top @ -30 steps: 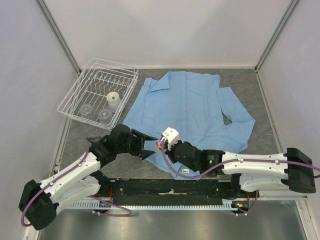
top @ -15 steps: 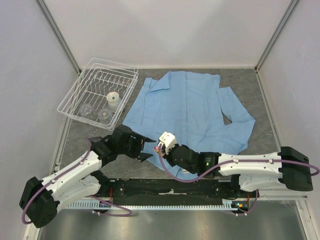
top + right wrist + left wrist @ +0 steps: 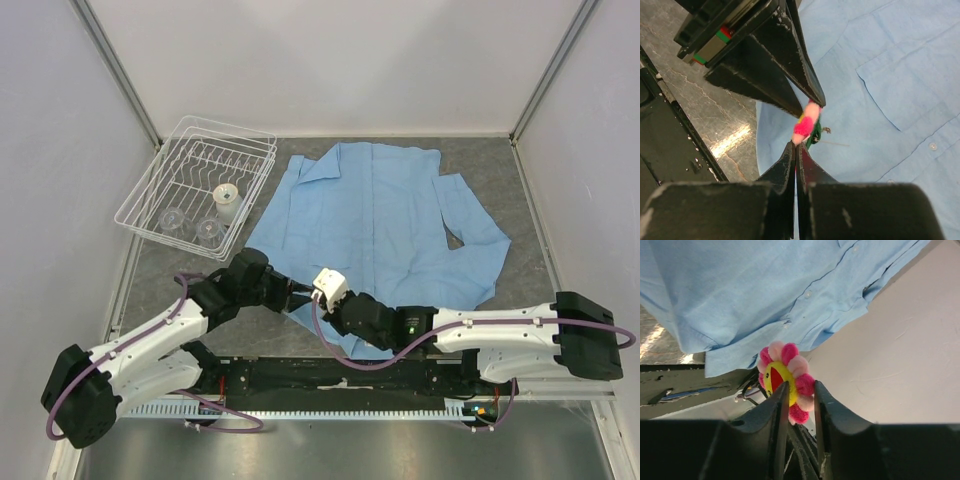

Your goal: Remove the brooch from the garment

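Observation:
The brooch (image 3: 785, 377), a pink-petalled flower with a yellow centre, hangs in the air just off the near hem of the garment (image 3: 380, 210), a light blue shirt spread flat on the table. My left gripper (image 3: 800, 385) has one finger on either side of the brooch and is closing on it. From the opposite side my right gripper (image 3: 795, 145) is shut on the lower petals of the brooch (image 3: 807, 120). In the right wrist view the left fingers (image 3: 790, 75) come down onto the flower from above. A green backing shows behind the petals. From above, both grippers meet near the shirt's hem (image 3: 312, 292).
A white wire dish rack (image 3: 200, 185) holding glasses and a small cup stands at the back left. The black front rail (image 3: 330, 375) runs along the near table edge, just below both arms. Grey walls close in the left and right sides.
My left gripper has nearly closed from wide open onto the brooch. The right gripper shifted slightly left, still shut on the brooch.

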Controlling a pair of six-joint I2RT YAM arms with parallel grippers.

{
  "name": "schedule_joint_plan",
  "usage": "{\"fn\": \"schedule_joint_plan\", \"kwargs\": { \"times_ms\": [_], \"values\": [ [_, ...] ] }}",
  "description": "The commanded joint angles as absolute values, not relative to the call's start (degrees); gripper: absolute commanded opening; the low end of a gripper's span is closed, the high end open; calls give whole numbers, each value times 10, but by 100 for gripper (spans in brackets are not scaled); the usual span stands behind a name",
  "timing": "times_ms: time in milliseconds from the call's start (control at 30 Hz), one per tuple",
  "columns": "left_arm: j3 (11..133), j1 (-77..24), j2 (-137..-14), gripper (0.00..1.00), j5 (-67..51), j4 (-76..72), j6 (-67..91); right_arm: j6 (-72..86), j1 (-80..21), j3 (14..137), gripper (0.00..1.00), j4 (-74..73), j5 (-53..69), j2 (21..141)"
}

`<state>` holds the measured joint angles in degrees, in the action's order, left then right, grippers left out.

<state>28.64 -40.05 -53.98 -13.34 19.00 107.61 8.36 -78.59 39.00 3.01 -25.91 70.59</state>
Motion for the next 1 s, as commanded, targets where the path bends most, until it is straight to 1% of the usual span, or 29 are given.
{"fn": "schedule_joint_plan", "kwargs": {
  "times_ms": [0, 33, 67, 100, 133, 167, 200, 233, 267, 300, 333, 367, 400, 433, 500, 533, 600, 633, 700, 733, 767, 867, 933, 967],
  "values": [
    [287, -404, -545, 25, -144, 144, 1057, 71, -796, 426, 0, 43, -284, 711],
    [287, -405, -546, 20, -145, 138, 1055, 74, -796, 431, 0, 37, -289, 711],
    [285, -405, -545, 2, -144, 126, 1052, 82, -796, 437, 0, 28, -308, 712],
    [283, -405, -544, 2, -141, 119, 1042, 90, -796, 452, 3, 7, -320, 709],
    [280, -405, -541, 2, -136, 106, 1032, 101, -796, 459, 16, -11, -335, 708],
    [273, -405, -539, 2, -129, 83, 1019, 113, -796, 468, 23, -35, -358, 707],
    [269, -405, -531, 2, -117, 70, 990, 139, -795, 480, 34, -70, -364, 698],
    [264, -405, -526, 2, -108, 54, 972, 149, -795, 482, 46, -84, -357, 690],
    [252, -405, -520, 2, -99, 38, 954, 158, -791, 484, 52, -97, -342, 679],
    [243, -405, -512, 2, -92, -25, 914, 181, -790, 483, 57, -118, -311, 652],
    [233, -404, -507, 2, -93, -57, 893, 197, -789, 481, 65, -128, -298, 635],
    [213, -404, -505, 2, -96, -95, 876, 209, -788, 478, 68, -138, -283, 617],
    [202, -404, -503, 2, -103, -168, 845, 222, -787, 469, 71, -155, -265, 578],
    [192, -403, -507, 2, -111, -215, 829, 250, -786, 464, 76, -166, -258, 557],
    [181, -403, -517, 2, -142, -268, 777, 278, -777, 447, 83, -191, -250, 495],
    [186, -403, -533, 2, -154, -292, 757, 299, -771, 444, 88, -199, -232, 477],
    [199, -403, -548, 2, -187, -314, 715, 321, -737, 439, 91, -210, -191, 443],
    [198, -403, -556, 2, -196, -362, 712, 329, -723, 439, 91, -211, -143, 437],
    [177, -403, -575, 2, -214, -441, 721, 350, -672, 435, 92, -207, -87, 432],
    [173, -402, -578, 2, -219, -468, 723, 353, -653, 434, 92, -202, -63, 436],
    [173, -402, -589, 2, -222, -508, 721, 357, -616, 432, 91, -197, -8, 439],
    [183, -402, -599, 2, -242, -544, 703, 364, -549, 417, 90, -157, 88, 443],
    [183, -402, -601, 2, -241, -559, 699, 369, -520, 403, 88, -132, 125, 445],
    [181, -402, -602, 2, -237, -563, 697, 369, -487, 397, 86, -125, 141, 447]
  ]
}}
